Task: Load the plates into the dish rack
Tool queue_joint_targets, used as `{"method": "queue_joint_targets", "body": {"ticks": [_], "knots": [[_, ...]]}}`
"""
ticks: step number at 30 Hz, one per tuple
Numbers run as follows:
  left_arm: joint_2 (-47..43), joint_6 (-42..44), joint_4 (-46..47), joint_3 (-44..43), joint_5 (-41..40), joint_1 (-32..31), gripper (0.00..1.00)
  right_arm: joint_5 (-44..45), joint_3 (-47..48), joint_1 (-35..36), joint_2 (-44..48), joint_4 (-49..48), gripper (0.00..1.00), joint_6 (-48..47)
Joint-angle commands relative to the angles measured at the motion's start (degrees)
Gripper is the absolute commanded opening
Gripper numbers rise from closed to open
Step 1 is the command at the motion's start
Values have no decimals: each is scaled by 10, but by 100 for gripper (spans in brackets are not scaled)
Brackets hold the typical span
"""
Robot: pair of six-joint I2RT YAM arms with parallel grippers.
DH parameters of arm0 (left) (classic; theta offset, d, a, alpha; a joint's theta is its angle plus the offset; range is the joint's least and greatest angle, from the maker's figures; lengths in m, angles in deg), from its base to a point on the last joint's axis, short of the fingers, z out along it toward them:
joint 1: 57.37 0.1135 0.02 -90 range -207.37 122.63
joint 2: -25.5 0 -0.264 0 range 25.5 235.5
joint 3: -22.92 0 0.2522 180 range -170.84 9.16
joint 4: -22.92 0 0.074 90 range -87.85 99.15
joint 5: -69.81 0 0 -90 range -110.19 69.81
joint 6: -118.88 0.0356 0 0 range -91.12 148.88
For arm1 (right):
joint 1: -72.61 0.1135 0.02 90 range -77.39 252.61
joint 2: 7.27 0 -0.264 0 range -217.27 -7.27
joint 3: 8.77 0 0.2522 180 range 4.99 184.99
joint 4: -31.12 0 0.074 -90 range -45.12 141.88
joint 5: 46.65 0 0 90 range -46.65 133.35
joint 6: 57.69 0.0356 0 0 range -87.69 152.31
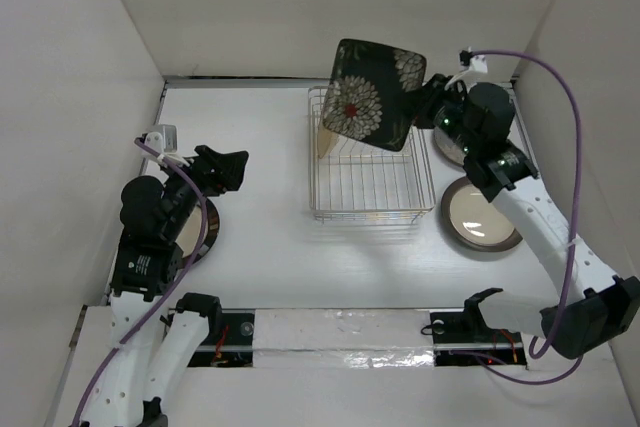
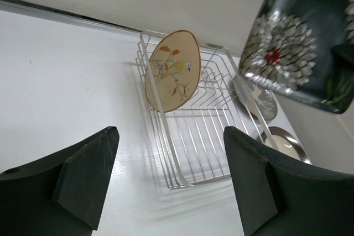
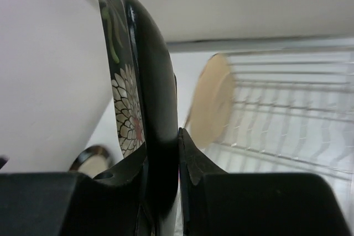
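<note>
So far just 1 done: tan plate (image 2: 171, 70) upright in the dish rack (image 1: 372, 197). Right claw (image 1: 428, 99) is pinched tight on the black flower plate (image 1: 375, 94), up over the rack. Left claw (image 1: 225, 165) gapes wide, nothing in it. Looks like 3 round plates (image 1: 480, 215) wait on the bench (image 1: 260, 127).

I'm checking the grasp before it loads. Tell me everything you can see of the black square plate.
The black square plate is glossy, ceramic-looking, with rounded corners and white flowers with red centres. The right gripper is shut on one edge, holding it tilted in the air above the far end of the dish rack. It touches nothing else; a tan plate stands in the rack below.
</note>
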Motion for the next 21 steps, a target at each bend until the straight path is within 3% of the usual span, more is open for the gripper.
{"method": "queue_joint_targets", "body": {"ticks": [1, 4, 7, 10, 11, 12, 21], "knots": [[-11, 38, 11, 15, -28, -17, 74, 123, 119, -21, 24, 83, 0, -81], [-16, 43, 22, 32, -39, -31, 69, 190, 172, -21, 4, 167, 0, -129], [-10, 48, 38, 49, -46, -37, 58, 240, 205, -31, -21, 225, 0, -156], [1, 51, 46, 55, -33, -43, 28, 242, 235, -38, -64, 274, 0, -170], [2, 52, 46, 57, -34, -48, 12, 232, 266, -38, -79, 286, 0, -173], [3, 52, 47, 58, -37, -48, 3, 222, 282, -38, -93, 299, 0, -176], [14, 55, 43, 63, -43, -60, 0, 185, 366, -30, -201, 352, 0, -154]]}}
